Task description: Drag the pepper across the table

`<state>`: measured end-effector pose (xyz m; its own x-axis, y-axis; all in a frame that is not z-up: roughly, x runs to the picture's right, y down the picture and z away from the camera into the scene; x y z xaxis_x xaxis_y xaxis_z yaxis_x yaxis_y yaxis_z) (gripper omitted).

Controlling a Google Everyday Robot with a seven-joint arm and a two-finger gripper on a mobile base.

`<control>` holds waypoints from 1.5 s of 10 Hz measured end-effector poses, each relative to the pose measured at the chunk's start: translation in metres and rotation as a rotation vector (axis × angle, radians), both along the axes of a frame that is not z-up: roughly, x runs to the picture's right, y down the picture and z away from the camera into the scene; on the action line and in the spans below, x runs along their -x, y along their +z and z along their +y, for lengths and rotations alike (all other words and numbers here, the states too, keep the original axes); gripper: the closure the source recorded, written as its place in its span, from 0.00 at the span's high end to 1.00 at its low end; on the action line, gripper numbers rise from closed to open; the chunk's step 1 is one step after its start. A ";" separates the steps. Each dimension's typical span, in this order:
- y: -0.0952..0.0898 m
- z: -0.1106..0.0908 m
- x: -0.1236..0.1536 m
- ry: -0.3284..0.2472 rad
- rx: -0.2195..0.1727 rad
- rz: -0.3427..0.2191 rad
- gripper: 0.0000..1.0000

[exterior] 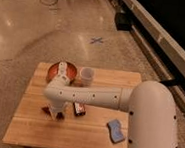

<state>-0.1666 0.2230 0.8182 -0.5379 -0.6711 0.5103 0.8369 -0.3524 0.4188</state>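
Note:
The pepper (46, 110) shows as a small dark red shape on the left part of the light wooden table (34, 132). It lies right at the tip of my gripper and is partly hidden by it. My gripper (56, 114) points down onto the table top, its open fingers closing around the pepper's middle. The white arm (98, 96) reaches to it from the right, across the table's middle.
A round orange-brown bowl (61, 72) stands at the back left, with a white cup (86, 76) next to it. A red-and-white packet (79, 109) lies just right of the gripper. A blue sponge (115, 130) lies at the front right. Polished floor surrounds the table.

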 end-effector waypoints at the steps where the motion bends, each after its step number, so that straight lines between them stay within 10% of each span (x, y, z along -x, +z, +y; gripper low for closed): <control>1: -0.003 0.000 0.000 -0.004 -0.002 -0.002 0.14; 3: -0.009 0.002 -0.004 -0.023 0.001 -0.006 0.01; 9: -0.022 0.009 -0.051 -0.145 0.033 0.014 0.00; 15: -0.020 0.009 -0.099 -0.148 0.066 0.059 0.00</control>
